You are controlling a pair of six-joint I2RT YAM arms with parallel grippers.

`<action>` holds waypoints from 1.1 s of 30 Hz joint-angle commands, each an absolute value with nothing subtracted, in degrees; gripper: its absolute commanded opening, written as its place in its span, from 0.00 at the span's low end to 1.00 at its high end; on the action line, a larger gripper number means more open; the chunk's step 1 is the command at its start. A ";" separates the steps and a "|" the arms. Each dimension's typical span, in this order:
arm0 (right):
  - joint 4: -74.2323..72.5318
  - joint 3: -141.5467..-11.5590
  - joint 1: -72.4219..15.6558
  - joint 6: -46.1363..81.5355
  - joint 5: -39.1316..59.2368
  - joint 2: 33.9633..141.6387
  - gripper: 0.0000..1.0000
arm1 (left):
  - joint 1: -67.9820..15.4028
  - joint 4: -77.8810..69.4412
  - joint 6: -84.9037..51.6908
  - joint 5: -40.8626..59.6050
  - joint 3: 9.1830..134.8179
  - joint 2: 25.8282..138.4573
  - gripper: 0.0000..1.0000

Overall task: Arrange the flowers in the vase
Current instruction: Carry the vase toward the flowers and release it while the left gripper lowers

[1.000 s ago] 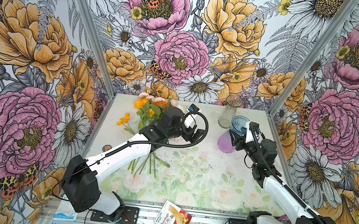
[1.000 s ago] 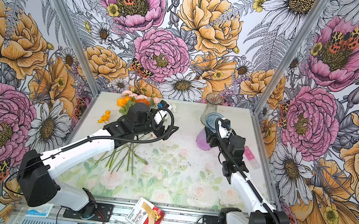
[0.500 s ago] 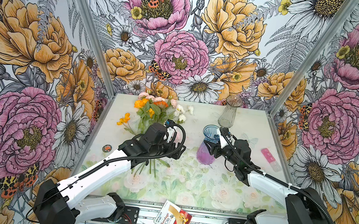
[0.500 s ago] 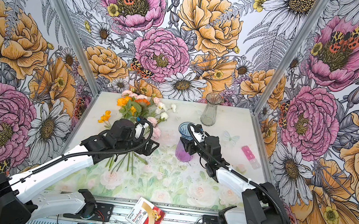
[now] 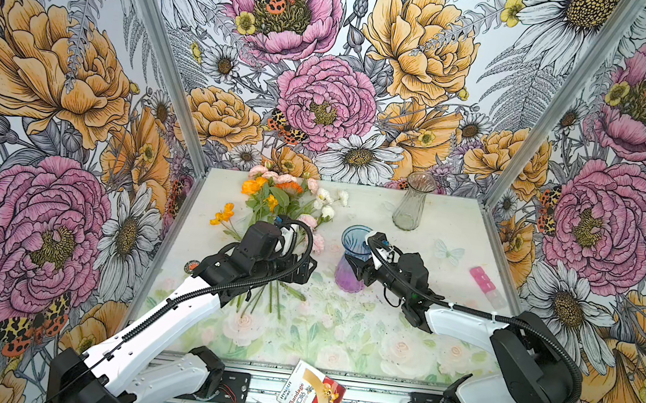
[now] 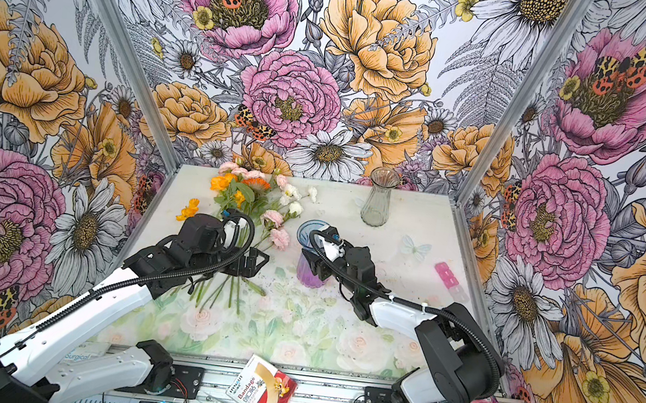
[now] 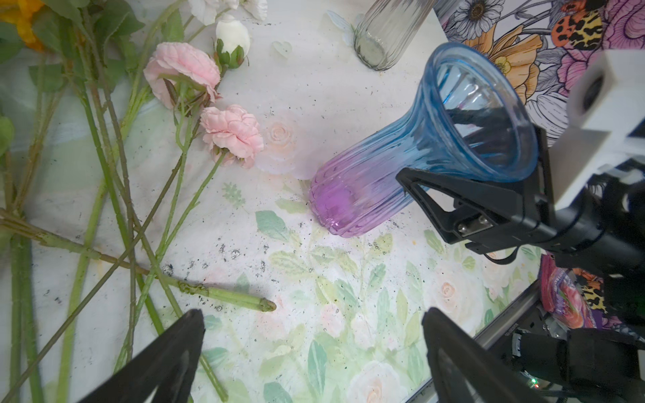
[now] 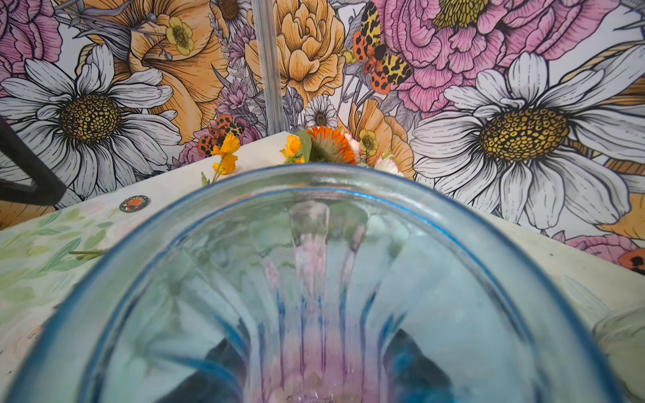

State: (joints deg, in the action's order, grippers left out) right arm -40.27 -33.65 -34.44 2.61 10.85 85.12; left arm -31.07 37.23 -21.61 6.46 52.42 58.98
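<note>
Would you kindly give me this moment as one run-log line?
left hand: open, empty | right hand: gripping empty blue vase | flowers: lying on table | clear vase: empty

Hidden and cropped parts around the flowers [image 5: 279,201]

In both top views the left arm [image 5: 192,299] is covering the middle of the stems. In the right wrist view the blue and purple vase [image 8: 314,279] is filling the picture, blurring from closeness and running past the picture's edge, and the right fingers [image 8: 415,366] are showing only as dark smears through its glass. In the left wrist view the picture's edge is cutting off the left fingers [image 7: 167,359], the clear vase [image 7: 387,31] and most blooms. The small pink thing [image 5: 483,278] on the surface [image 5: 400,346] is reading too small to identify.
</note>
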 commanded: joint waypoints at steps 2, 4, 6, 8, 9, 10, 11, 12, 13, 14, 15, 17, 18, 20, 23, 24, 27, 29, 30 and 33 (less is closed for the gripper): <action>-51.08 -35.82 -35.07 0.84 8.35 84.99 0.35 | -28.71 40.45 -22.70 7.97 52.88 59.71 0.95; -50.99 -35.76 -35.17 1.63 7.33 85.08 0.39 | -27.67 41.16 -22.50 7.98 53.30 60.05 0.92; -50.98 -35.53 -35.16 1.59 7.43 85.08 0.45 | -26.76 41.59 -22.34 7.35 53.61 60.70 0.89; -50.66 -35.35 -35.21 1.97 7.28 84.95 0.54 | -26.20 41.85 -22.32 5.60 53.96 61.56 0.84; -50.27 -35.26 -35.16 1.87 7.32 84.78 0.57 | -26.13 41.84 -22.49 4.43 54.13 62.12 0.81; -49.82 -35.12 -35.16 1.69 7.54 84.54 0.63 | -26.15 41.89 -22.96 2.48 54.43 62.67 0.77; -49.30 -35.00 -35.17 1.26 7.79 84.26 0.65 | -26.10 41.88 -23.33 0.80 54.73 63.42 0.75; -48.84 -35.02 -35.16 0.86 8.03 84.00 0.66 | -26.08 41.92 -23.38 -0.29 54.99 64.02 0.74; -48.32 -34.91 -35.18 0.42 8.08 83.77 0.66 | -26.10 41.91 -23.38 -1.47 55.26 64.71 0.74; -47.80 -34.97 -35.16 0.29 7.96 83.61 0.67 | -26.02 41.90 -23.38 -2.25 55.56 65.25 0.74; -46.90 -35.06 -35.17 0.30 7.85 83.46 0.68 | -25.79 41.91 -23.37 -2.78 55.84 65.81 0.73; -45.04 -35.58 -35.18 0.16 8.08 83.23 0.71 | -25.35 41.92 -23.03 -2.99 56.41 66.73 0.73; -44.12 -35.86 -35.16 0.18 8.28 83.15 0.73 | -25.11 41.92 -22.82 -2.99 56.67 67.12 0.73; -42.85 -36.20 -35.18 0.28 8.64 83.20 0.82 | -24.79 41.90 -22.37 -2.91 57.16 67.67 0.73; -41.85 -36.47 -35.17 0.59 9.17 83.10 0.99 | -24.52 41.81 -21.42 -2.47 57.70 68.10 0.75; -41.80 -36.31 -35.16 0.81 9.32 83.06 0.99 | -24.37 41.92 -20.89 -2.17 57.81 68.21 0.77; -41.77 -36.21 -35.23 1.28 9.53 82.90 0.99 | -23.95 41.85 -19.79 -2.16 58.08 68.53 0.83; -40.36 -36.30 -35.16 1.67 9.37 82.20 1.00 | -23.33 41.84 -19.30 -2.46 58.35 68.96 0.84; -38.68 -36.30 -35.16 1.77 9.19 81.52 1.00 | -22.91 41.83 -19.11 -2.52 58.70 69.49 0.84; -34.39 -34.67 -35.20 3.28 7.31 78.36 1.00 | -21.65 41.91 -17.85 -3.34 60.41 72.41 0.82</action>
